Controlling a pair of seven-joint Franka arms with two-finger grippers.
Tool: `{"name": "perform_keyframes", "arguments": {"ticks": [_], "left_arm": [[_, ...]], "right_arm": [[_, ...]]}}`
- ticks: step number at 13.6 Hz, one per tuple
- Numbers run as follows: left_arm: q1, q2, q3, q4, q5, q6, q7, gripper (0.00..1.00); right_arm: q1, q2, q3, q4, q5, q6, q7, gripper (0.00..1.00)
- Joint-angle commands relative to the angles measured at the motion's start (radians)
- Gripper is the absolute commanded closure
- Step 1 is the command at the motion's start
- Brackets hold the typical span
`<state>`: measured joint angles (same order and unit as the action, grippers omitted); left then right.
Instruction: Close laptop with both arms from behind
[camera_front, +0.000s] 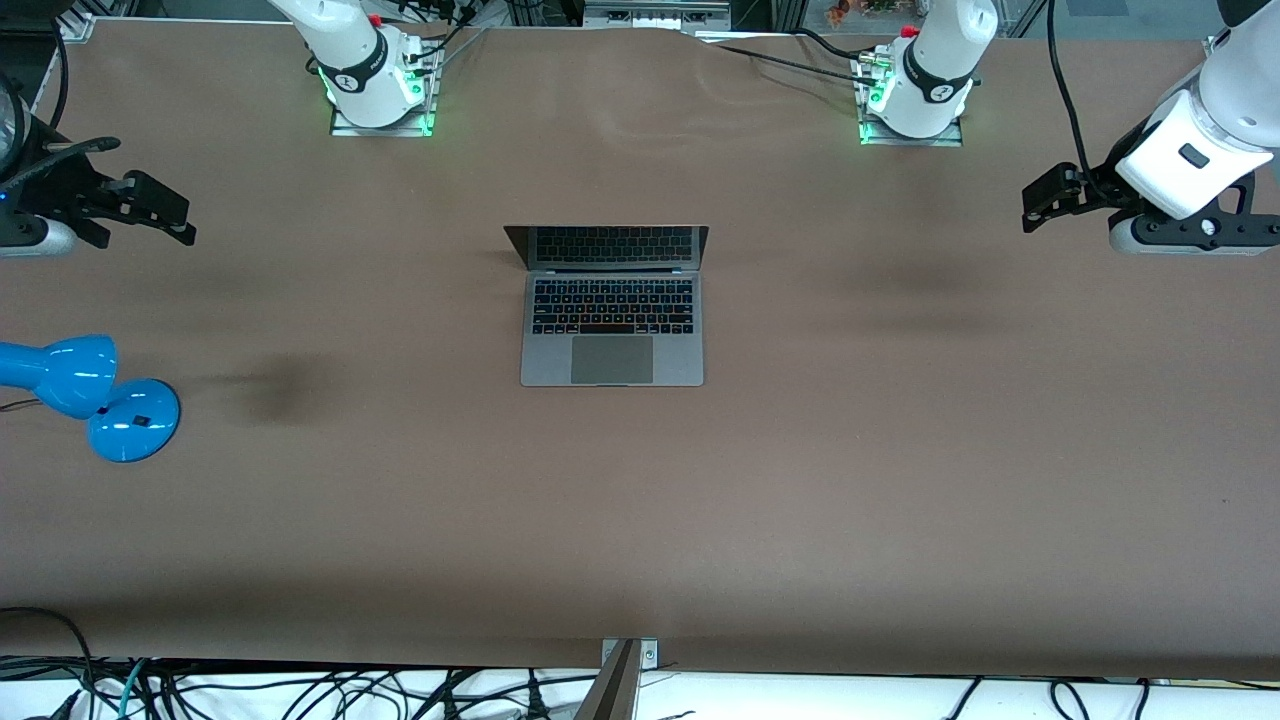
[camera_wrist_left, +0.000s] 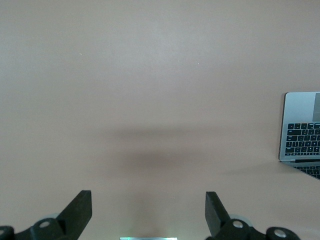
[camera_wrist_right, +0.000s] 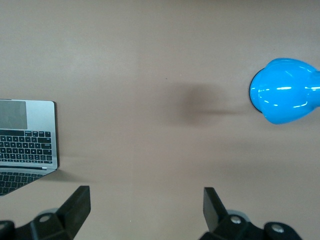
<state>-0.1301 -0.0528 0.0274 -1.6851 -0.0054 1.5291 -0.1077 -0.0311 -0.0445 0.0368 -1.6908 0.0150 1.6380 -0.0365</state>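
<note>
The grey laptop lies open in the middle of the brown table, its screen standing up on the side toward the robot bases, keyboard and trackpad facing the front camera. It also shows in the left wrist view and in the right wrist view. My left gripper is up in the air over the left arm's end of the table, open and empty. My right gripper is up over the right arm's end of the table, open and empty. Both are well away from the laptop.
A blue desk lamp stands near the right arm's end of the table, nearer to the front camera than the right gripper; it also shows in the right wrist view. The arm bases stand along the table's edge by the robots.
</note>
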Motion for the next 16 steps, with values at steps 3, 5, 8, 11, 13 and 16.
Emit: {"name": "perform_keyframes", "arguments": {"ticks": [3,5,8,11,13,16], "left_arm": [[0.004,0.056,0.002,0.068,0.002,-0.014,0.006,0.00],[0.033,0.082,0.009,0.125,-0.004,-0.014,0.019,0.00],[0.067,0.106,0.009,0.142,-0.024,-0.018,0.023,0.00],[0.072,0.105,0.008,0.139,-0.025,-0.024,0.020,0.00],[0.073,0.103,0.003,0.140,-0.041,-0.049,0.013,0.00],[0.060,0.105,-0.003,0.139,-0.065,-0.076,0.007,0.00]], "right_arm": [[-0.010,-0.015,0.006,-0.010,0.008,0.003,0.010,0.00],[-0.012,-0.014,0.006,-0.010,0.010,0.005,0.010,0.00],[-0.029,-0.006,0.003,-0.017,0.016,0.000,0.013,0.00],[-0.029,-0.008,0.005,-0.010,0.014,0.006,0.017,0.00],[-0.029,-0.008,0.008,-0.010,0.014,0.006,0.018,0.00],[-0.029,-0.008,0.011,-0.010,0.010,0.006,0.020,0.00]]}}
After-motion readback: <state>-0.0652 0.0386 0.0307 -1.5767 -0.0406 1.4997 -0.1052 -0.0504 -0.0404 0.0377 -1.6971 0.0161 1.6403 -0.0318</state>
